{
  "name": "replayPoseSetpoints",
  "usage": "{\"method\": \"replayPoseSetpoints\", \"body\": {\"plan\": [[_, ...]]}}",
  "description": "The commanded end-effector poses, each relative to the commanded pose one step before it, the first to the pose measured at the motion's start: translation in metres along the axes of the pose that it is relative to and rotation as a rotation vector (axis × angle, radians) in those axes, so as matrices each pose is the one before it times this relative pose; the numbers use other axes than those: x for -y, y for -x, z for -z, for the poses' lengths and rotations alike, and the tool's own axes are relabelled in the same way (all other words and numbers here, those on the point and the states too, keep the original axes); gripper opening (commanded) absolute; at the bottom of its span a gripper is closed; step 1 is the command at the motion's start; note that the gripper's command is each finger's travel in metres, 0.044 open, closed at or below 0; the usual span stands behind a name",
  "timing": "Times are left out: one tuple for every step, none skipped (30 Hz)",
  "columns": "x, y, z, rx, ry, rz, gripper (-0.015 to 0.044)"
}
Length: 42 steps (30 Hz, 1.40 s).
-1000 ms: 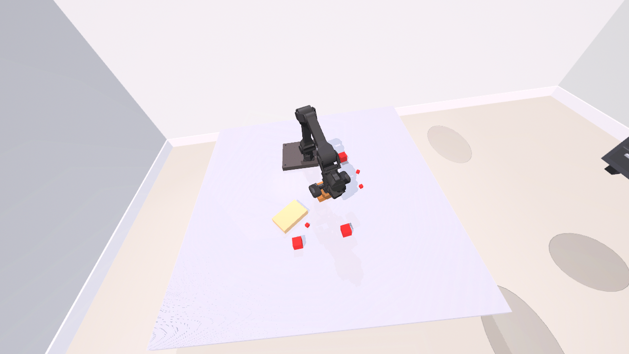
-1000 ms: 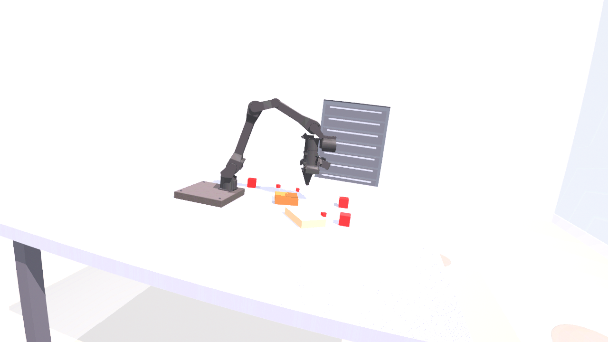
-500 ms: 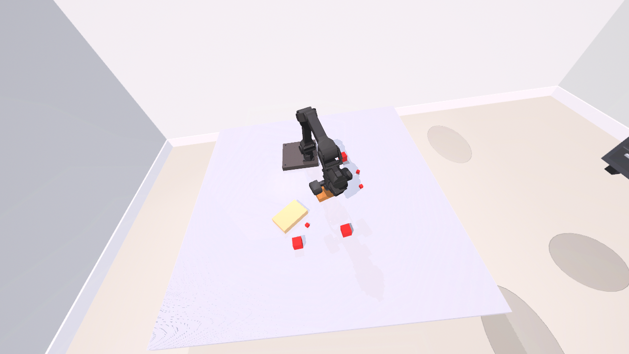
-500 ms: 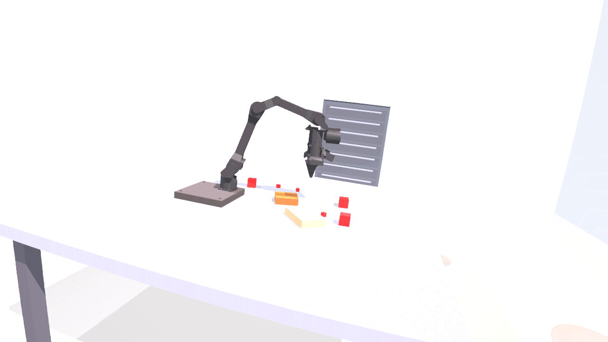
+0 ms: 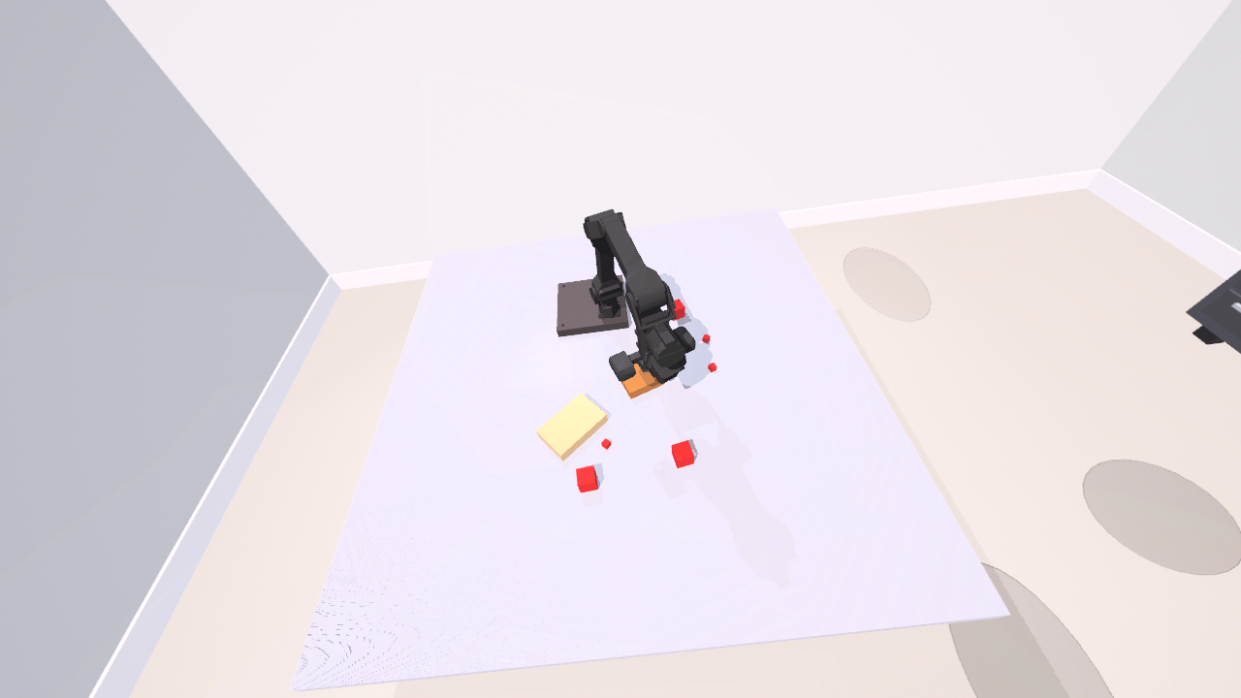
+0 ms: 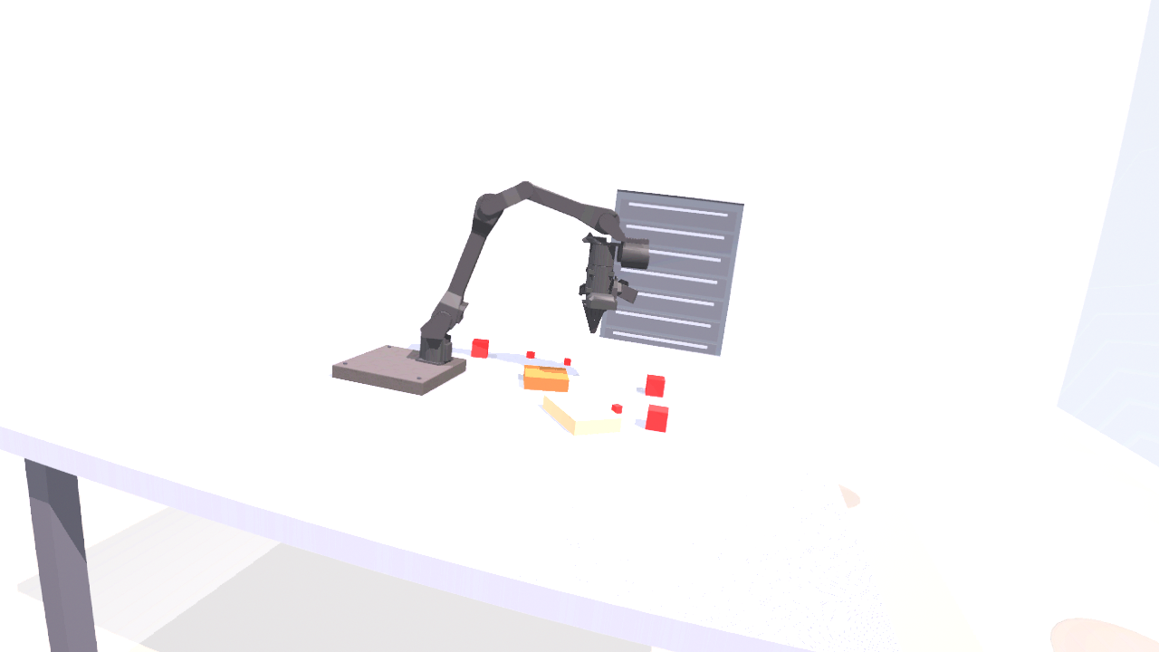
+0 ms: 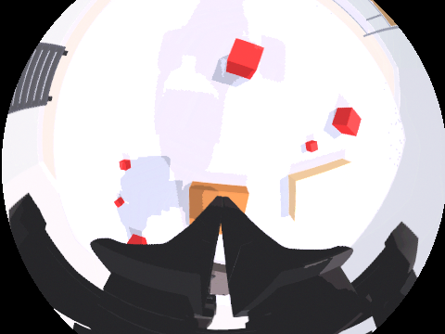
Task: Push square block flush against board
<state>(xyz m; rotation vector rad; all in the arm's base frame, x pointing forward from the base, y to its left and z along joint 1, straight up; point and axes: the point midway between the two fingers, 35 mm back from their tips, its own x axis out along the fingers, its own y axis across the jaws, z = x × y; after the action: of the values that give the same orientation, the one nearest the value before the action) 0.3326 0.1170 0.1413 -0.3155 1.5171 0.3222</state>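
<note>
The orange square block point(image 5: 640, 382) point(image 6: 545, 378) point(image 7: 202, 199) lies flat on the table, just in front of the arm. The pale yellow board point(image 5: 572, 424) point(image 6: 579, 421) point(image 7: 292, 199) lies flat a short way off. A gap separates them and they do not touch. My gripper point(image 5: 666, 373) point(image 6: 593, 330) point(image 7: 221, 206) is shut and empty. It points down and hangs in the air above the block's far side, touching neither part.
Three larger red cubes point(image 5: 587, 478) point(image 5: 684, 454) point(image 5: 680, 308) and some tiny red cubes point(image 5: 606, 443) point(image 5: 712, 366) lie scattered around the block and the board. The arm's base plate point(image 5: 577, 312) point(image 6: 388, 369) sits behind. A grey slatted panel point(image 6: 676, 272) stands beyond.
</note>
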Motion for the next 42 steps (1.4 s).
{"method": "replayPoseSetpoints", "body": {"plan": [[0.00052, 0.00006, 0.00054, -0.00359, -0.0033, 0.00377, 0.0000], [0.00000, 0.00000, 0.00000, 0.00000, 0.0000, 0.00000, 0.0000], [0.00000, 0.00000, 0.00000, 0.00000, 0.0000, 0.00000, 0.0000], [0.00000, 0.00000, 0.00000, 0.00000, 0.0000, 0.00000, 0.0000], [0.00000, 0.00000, 0.00000, 0.00000, 0.0000, 0.00000, 0.0000], [0.00000, 0.00000, 0.00000, 0.00000, 0.0000, 0.00000, 0.0000], [0.00000, 0.00000, 0.00000, 0.00000, 0.0000, 0.00000, 0.0000], [0.00000, 0.00000, 0.00000, 0.00000, 0.0000, 0.00000, 0.0000], [0.00000, 0.00000, 0.00000, 0.00000, 0.0000, 0.00000, 0.0000], [0.00000, 0.00000, 0.00000, 0.00000, 0.0000, 0.00000, 0.0000], [0.00000, 0.00000, 0.00000, 0.00000, 0.0000, 0.00000, 0.0000], [0.00000, 0.00000, 0.00000, 0.00000, 0.0000, 0.00000, 0.0000], [0.00000, 0.00000, 0.00000, 0.00000, 0.0000, 0.00000, 0.0000], [0.00000, 0.00000, 0.00000, 0.00000, 0.0000, 0.00000, 0.0000], [0.00000, 0.00000, 0.00000, 0.00000, 0.0000, 0.00000, 0.0000], [0.00000, 0.00000, 0.00000, 0.00000, 0.0000, 0.00000, 0.0000], [0.00000, 0.00000, 0.00000, 0.00000, 0.0000, 0.00000, 0.0000], [-0.00093, -0.00015, -0.00015, 0.00358, 0.0091, -0.00377, 0.0000], [-0.00124, -0.00052, 0.00113, -0.00013, 0.0174, -0.00007, 0.0000], [-0.00209, -0.00088, 0.00188, -0.00022, 0.0290, -0.00013, 0.0000], [-0.00255, -0.00108, 0.00222, -0.00026, 0.0348, -0.00016, 0.0000], [-0.00260, -0.00111, 0.00217, -0.00026, 0.0348, -0.00016, 0.0000], [-0.00264, -0.00113, 0.00211, -0.00026, 0.0348, -0.00017, 0.0000], [-0.00269, -0.00115, 0.00206, -0.00025, 0.0348, -0.00018, 0.0000], [-0.00273, -0.00117, 0.00200, -0.00025, 0.0348, -0.00018, 0.0000], [-0.00278, -0.00120, 0.00195, -0.00025, 0.0348, -0.00019, 0.0000], [-0.00282, -0.00122, 0.00189, -0.00024, 0.0348, -0.00019, 0.0000], [-0.00286, -0.00124, 0.00183, -0.00024, 0.0348, -0.00020, 0.0000], [-0.00290, -0.00126, 0.00177, -0.00023, 0.0348, -0.00020, 0.0000], [-0.00294, -0.00129, 0.00171, -0.00023, 0.0348, -0.00021, 0.0000], [-0.00298, -0.00131, 0.00165, -0.00023, 0.0348, -0.00021, 0.0000], [-0.00302, -0.00133, 0.00159, -0.00022, 0.0348, -0.00022, 0.0000], [-0.00305, -0.00135, 0.00153, -0.00022, 0.0348, -0.00022, 0.0000], [-0.00308, -0.00137, 0.00146, -0.00021, 0.0348, -0.00023, 0.0000], [-0.00312, -0.00140, 0.00140, -0.00021, 0.0348, -0.00023, 0.0000], [-0.00315, -0.00142, 0.00133, -0.00020, 0.0348, -0.00024, 0.0000], [-0.00318, -0.00144, 0.00126, -0.00020, 0.0348, -0.00024, 0.0000], [-0.00321, -0.00146, 0.00120, -0.00019, 0.0348, -0.00025, 0.0000], [-0.00323, -0.00148, 0.00113, -0.00019, 0.0348, -0.00025, 0.0000], [-0.00326, -0.00151, 0.00106, -0.00018, 0.0348, -0.00025, 0.0000], [-0.00328, -0.00153, 0.00099, -0.00018, 0.0348, -0.00026, 0.0000], [-0.00330, -0.00155, 0.00092, -0.00017, 0.0348, -0.00026, 0.0000]]}}
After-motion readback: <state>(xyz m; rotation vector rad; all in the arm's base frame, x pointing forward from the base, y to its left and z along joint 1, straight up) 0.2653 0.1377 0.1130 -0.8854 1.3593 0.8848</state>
